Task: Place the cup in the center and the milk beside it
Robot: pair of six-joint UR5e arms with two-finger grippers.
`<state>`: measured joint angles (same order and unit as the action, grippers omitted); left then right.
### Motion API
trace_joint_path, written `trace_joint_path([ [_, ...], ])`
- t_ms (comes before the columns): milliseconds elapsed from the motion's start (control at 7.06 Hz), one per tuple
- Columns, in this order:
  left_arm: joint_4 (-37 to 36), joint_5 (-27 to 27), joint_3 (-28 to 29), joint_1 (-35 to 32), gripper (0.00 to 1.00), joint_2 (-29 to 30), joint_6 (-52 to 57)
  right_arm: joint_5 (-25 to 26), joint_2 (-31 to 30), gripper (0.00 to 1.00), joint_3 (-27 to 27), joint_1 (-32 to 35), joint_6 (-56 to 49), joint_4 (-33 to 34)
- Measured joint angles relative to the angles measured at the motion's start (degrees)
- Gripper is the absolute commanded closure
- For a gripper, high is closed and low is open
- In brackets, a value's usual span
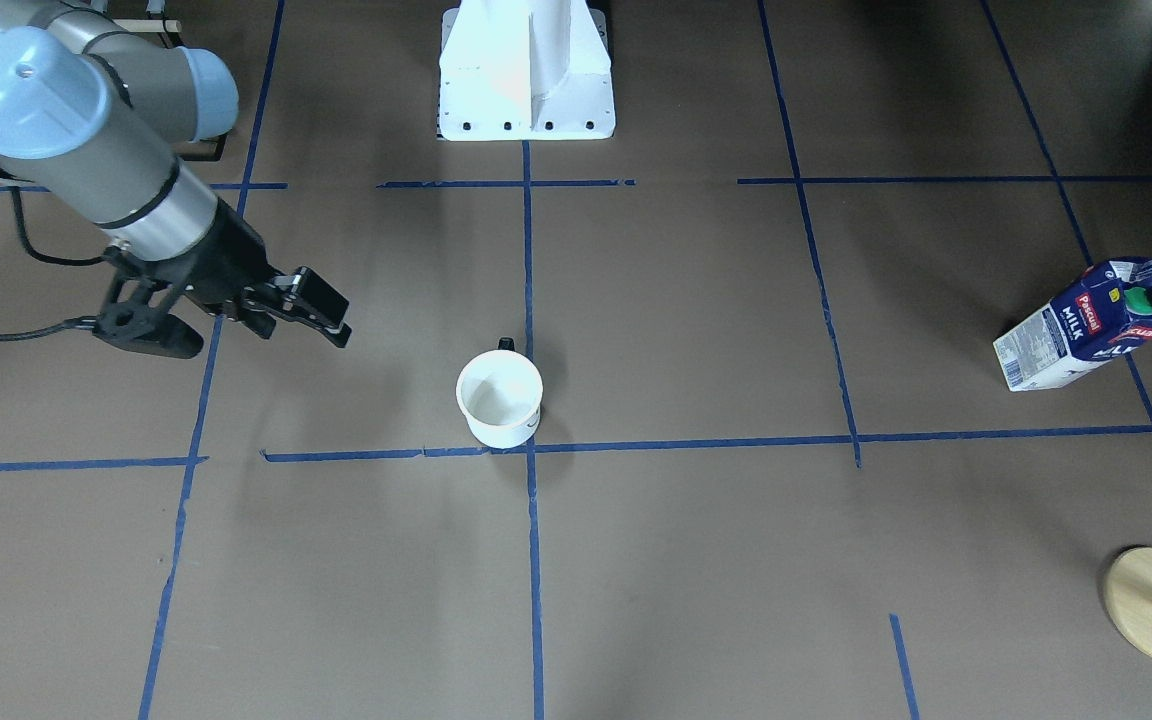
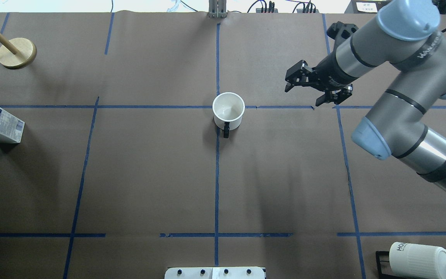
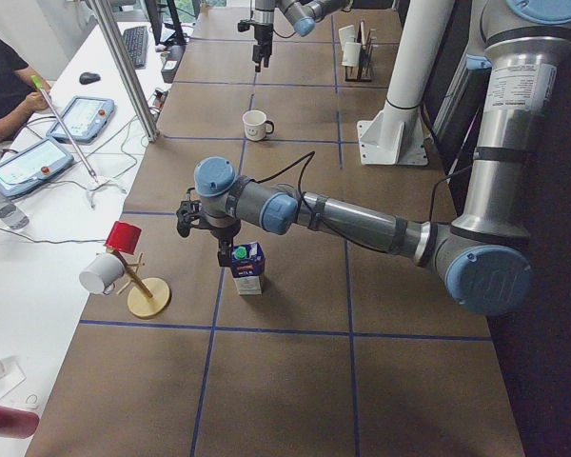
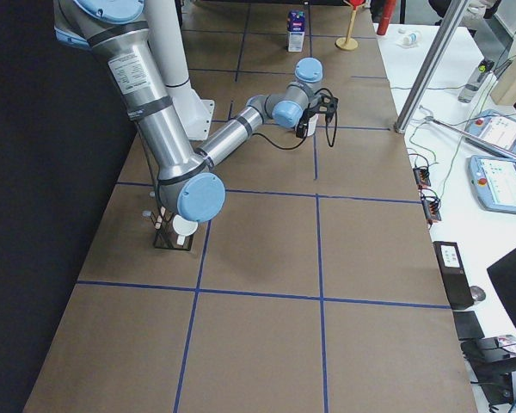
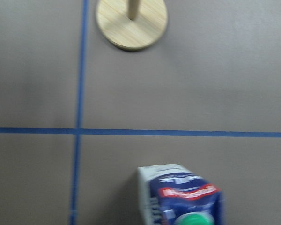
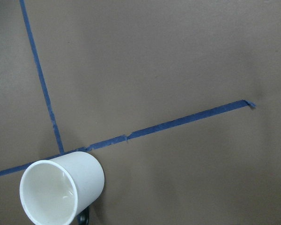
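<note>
Your cup (image 2: 228, 110) stands upright over the center (image 1: 533, 452) crossing, handle toward the robot's base, so half the job looks done. The milk (image 3: 250, 276) stands upright far from the cup, out on the robot's left side, with the wooden stand (image 1: 1151, 605) a little further out from the cup. The left gripper (image 3: 225, 253) hangs right at the carton's top with one dark finger beside the green cap. You cannot tell from these views whether it is spread or pinching the gable (its wrist camera shows only carton, stand and table). The right gripper (image 2: 302, 96) is spread wide and empty, near the cup on its other side and not touching it.

The main risk, in my judgement, is the grasp. A pinch high on the gable or cap could let the tall carton swing or slip on the long carry toward the cup. If you come in too low or too fast, the carton's base could knock the cup off the crossing. Watch the idle right gripper too, because setting the milk down on that side of the cup may crowd the two arms.
</note>
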<state>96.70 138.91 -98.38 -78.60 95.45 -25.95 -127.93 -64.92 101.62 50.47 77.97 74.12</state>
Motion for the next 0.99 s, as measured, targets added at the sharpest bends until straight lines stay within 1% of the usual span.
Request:
trace_joint_path([
  [425,1.2,-3.2,0.3,2.7,0.0,-0.3,-1.9,-0.4,-1.2,0.0,0.6,0.4,-1.1,0.0],
  [850,1.3,-4.2,1.2,5.4,0.01,-0.7,-2.1,-0.4,-1.2,0.0,0.6,0.4,-1.1,0.0],
  [991,1.3,-4.2,1.8,6.2,0.25,-0.8,-2.0,-0.4,-1.3,0.0,0.5,0.3,-1.2,0.0],
])
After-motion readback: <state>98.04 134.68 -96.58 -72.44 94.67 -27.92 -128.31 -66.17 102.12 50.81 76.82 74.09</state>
